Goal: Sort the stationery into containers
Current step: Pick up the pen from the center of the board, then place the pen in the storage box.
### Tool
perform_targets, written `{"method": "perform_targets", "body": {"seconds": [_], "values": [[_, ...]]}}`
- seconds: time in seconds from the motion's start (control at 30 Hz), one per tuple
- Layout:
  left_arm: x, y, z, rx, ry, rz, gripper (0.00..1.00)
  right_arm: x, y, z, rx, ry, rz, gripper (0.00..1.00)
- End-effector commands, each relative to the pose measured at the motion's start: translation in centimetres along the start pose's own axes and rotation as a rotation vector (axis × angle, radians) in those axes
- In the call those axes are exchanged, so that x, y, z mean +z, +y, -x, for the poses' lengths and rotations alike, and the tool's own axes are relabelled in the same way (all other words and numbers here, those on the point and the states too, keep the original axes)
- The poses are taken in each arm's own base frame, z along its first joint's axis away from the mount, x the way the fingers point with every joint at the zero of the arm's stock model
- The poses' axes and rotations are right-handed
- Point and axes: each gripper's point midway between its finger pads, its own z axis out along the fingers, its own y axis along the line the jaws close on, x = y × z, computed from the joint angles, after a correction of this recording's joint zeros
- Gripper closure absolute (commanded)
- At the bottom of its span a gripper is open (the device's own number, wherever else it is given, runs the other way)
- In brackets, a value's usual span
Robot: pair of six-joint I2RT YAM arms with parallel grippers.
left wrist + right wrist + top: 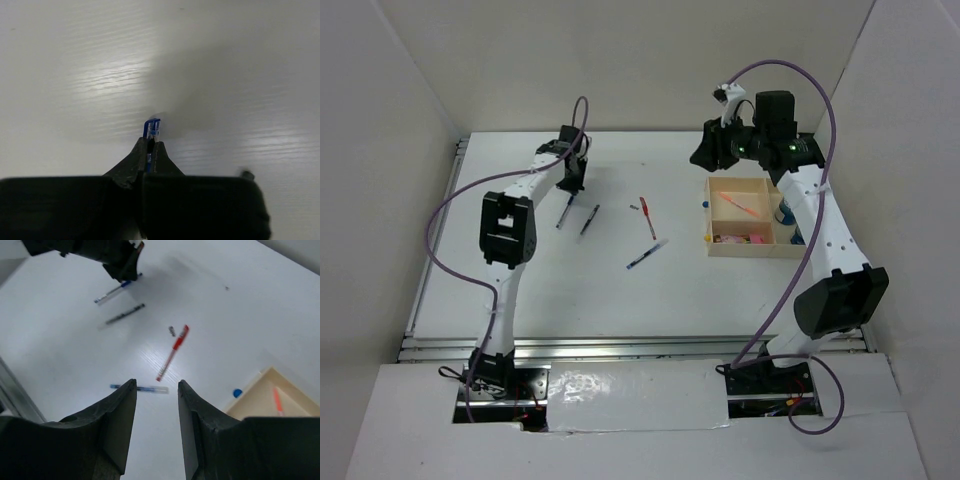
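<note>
Jaws of the left hand [150, 145] are clamped on a blue pen [152, 127] at the far left of the table [620, 295]; the right hand [156, 390], half open and empty, hangs near the wooden tray [755, 251].

Before me the white table [520, 290] carries four pens: a blue pen [565, 212] at far left, a dark pen [590, 219] just beside it, a red pen [647, 217] mid-table, and a second blue pen [647, 254] nearer me. To the right sits a wooden tray [750, 251], apart from the pens.
</note>
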Motion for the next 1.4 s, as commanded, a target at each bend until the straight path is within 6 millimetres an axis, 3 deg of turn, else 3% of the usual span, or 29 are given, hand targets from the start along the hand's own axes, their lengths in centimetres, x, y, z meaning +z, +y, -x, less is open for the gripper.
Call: {"method": "perform_targets", "body": {"seconds": [0.0, 0.03, 0.07, 0.1, 0.17, 0.2, 0.23, 0.3, 0.33, 0.37, 0.4, 0.43, 0.47, 0.6, 0.77, 1.03, 1.37], "values": [[-4.3, 2.9, 3.3, -0.095, -0.076, -0.046, 1.00, -0.7, 4.7, 3.0, 0.084, -0.120, 0.145, 0.54], [-5.7, 4.2, 4.2, -0.142, -0.113, -0.073, 1.00, -0.7, 5.5, 3.3, 0.116, -0.128, 0.163, 0.54], [-10.4, 3.2, 6.6, -0.198, -0.207, -0.219, 1.00, -0.9, 6.5, 3.4, 0.134, -0.135, 0.189, 0.54], [-12.9, 4.7, 9.0, -0.245, -0.327, -0.296, 1.00, -0.6, 7.9, 3.8, 0.119, -0.145, 0.225, 0.54], [-20.2, 3.6, 9.7, -0.351, -0.450, -0.553, 1.00, -0.3, 9.5, 4.2, 0.118, -0.145, 0.272, 0.53], [-23.0, 3.5, 12.0, -0.346, -0.604, -0.621, 1.00, 0.0, 10.8, 4.3, 0.113, -0.140, 0.305, 0.53], [-25.7, 2.4, 10.5, -0.446, -0.613, -0.713, 1.00, 0.5, 11.5, 4.3, 0.134, -0.129, 0.326, 0.53], [-28.9, 0.2, 10.2, -0.429, -0.713, -0.855, 1.00, 0.6, 13.3, 5.5, 0.162, -0.143, 0.379, 0.53], [-32.1, -0.8, 10.2, -0.452, -0.743, -0.924, 1.00, 1.3, 13.6, 5.5, 0.176, -0.135, 0.396, 0.53], [-33.4, -1.3, 10.0, -0.456, -0.764, -0.964, 1.00, 1.1, 14.5, 6.5, 0.168, -0.156, 0.423, 0.53], [-33.7, -3.8, 8.6, -0.442, -0.733, -1.036, 1.00, 1.1, 15.2, 6.8, 0.189, -0.151, 0.453, 0.52], [-37.0, -4.5, 8.8, -0.431, -0.811, -1.116, 1.00, 1.4, 16.2, 7.2, 0.192, -0.150, 0.476, 0.51], [-38.0, -5.1, 8.4, -0.429, -0.828, -1.155, 1.00, 1.5, 16.7, 7.5, 0.194, -0.154, 0.493, 0.49], [-40.9, -8.1, 6.6, -0.472, -0.779, -1.351, 1.00, 1.8, 18.8, 8.9, 0.201, -0.161, 0.569, 0.44], [-43.2, -10.0, 5.9, -0.445, -0.776, -1.434, 1.00, 2.7, 19.5, 9.4, 0.196, -0.165, 0.581, 0.41], [-44.0, -10.3, 6.0, -0.489, -0.760, -1.483, 1.00, 4.5, 20.5, 6.5, 0.216, -0.086, 0.614, 0.41], [-44.6, -10.5, 6.0, -0.501, -0.763, -1.508, 1.00, 5.8, 20.3, 6.1, 0.243, -0.067, 0.621, 0.52]]}}
